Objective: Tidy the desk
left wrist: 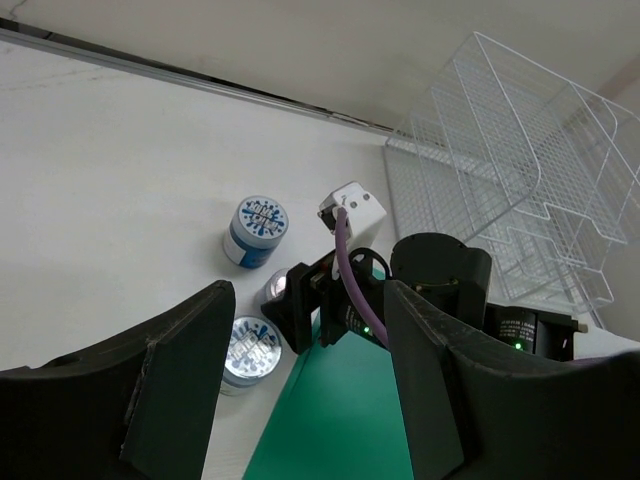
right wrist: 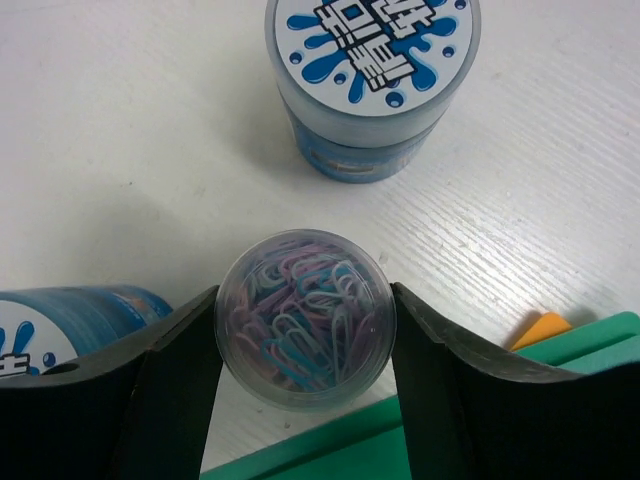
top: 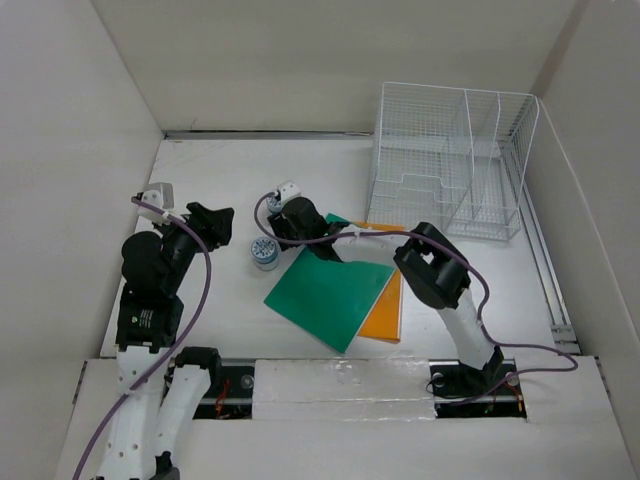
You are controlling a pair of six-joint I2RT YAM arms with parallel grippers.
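Clasping a paper-clip jar (right wrist: 305, 318), right jaws low over the desk (right wrist: 120, 150)

Shot high from behind the desk (top: 220, 170), and from both wrists onto one paper-clip jar (right wrist: 305, 318), the right closest.

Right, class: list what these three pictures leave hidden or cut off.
- Top view: clip tub, hidden by the right arm.
- Right wrist view: whether the jaws grip it; contact unclear.
- Right wrist view: left tub, cut off by the edge.
- Top view: orange folder, mostly under the green folder.
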